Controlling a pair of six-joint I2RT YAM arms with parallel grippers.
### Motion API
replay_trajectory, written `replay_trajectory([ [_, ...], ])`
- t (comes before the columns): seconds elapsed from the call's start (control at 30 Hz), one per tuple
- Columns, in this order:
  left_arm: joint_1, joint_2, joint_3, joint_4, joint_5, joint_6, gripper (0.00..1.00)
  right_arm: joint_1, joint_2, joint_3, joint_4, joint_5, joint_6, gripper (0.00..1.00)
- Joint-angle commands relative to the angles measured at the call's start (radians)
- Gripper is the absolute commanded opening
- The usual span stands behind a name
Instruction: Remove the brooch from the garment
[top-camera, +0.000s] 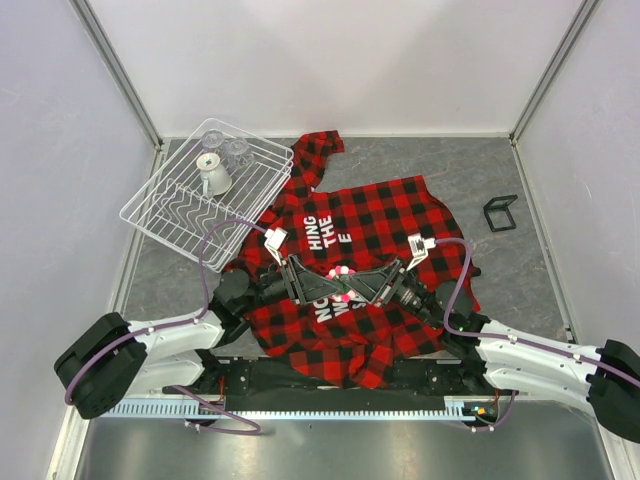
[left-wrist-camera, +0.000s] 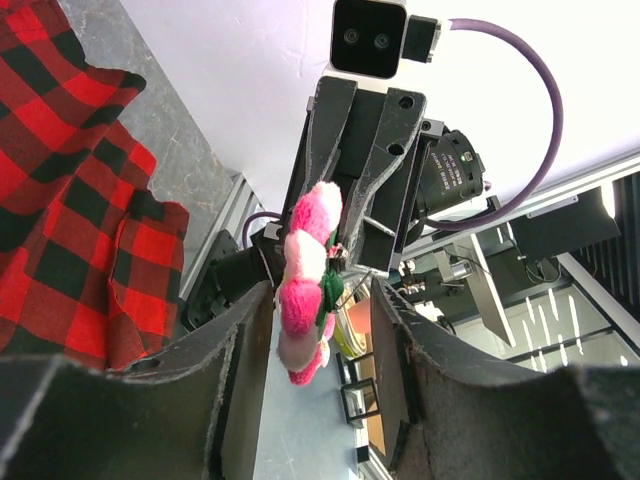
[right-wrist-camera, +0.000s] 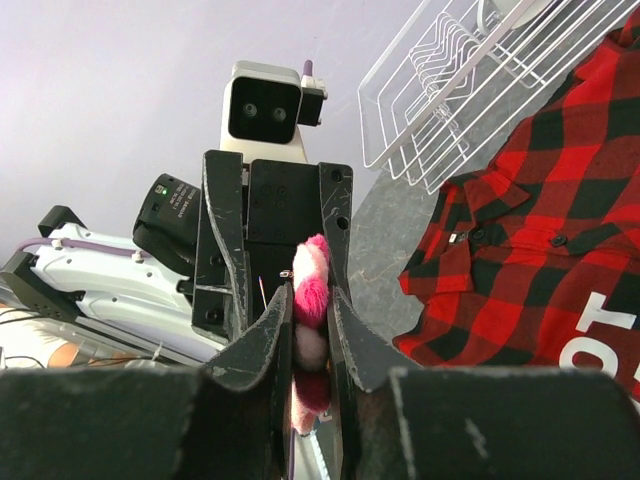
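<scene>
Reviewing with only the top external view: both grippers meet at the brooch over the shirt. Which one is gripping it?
Observer: The right gripper; its wrist view shows the jaws pinched on the brooch.
Operator: And the left?
Observer: The left gripper is open, jaws flanking the brooch with a gap showing.
Operator: Is it off the garment?
Observer: The left wrist view shows it in open air, the garment off to one side.

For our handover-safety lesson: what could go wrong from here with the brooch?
Jaws of the right gripper pinch the brooch by its soft pink petals, so it could slip. The left gripper stands open around it; an early release would likely drop it on the garment.
</scene>
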Motion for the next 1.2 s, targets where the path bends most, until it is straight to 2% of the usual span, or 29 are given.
replay_trajectory([
  [0.0, -0.005, 0.002, 0.032, 0.061, -0.033, -0.018, 0.49, 0.017, -0.001, 0.009, 0.007, 0.036, -0.033, 0.00],
  [0.2, -0.005, 0.003, 0.023, 0.073, -0.025, -0.022, 0.43, 0.020, -0.009, 0.009, 0.005, 0.039, -0.028, 0.00],
  [0.53, -0.014, -0.015, -0.005, 0.115, -0.022, -0.024, 0.48, 0.020, -0.009, 0.002, 0.028, 0.042, 0.000, 0.00],
  [0.93, -0.021, 0.049, -0.020, 0.225, -0.042, -0.070, 0.39, 0.024, 0.020, 0.000, 0.056, 0.061, 0.026, 0.00],
  [1.17, -0.024, 0.050, -0.031, 0.234, -0.054, -0.078, 0.35, 0.028, 0.015, 0.009, 0.035, 0.067, 0.016, 0.00],
])
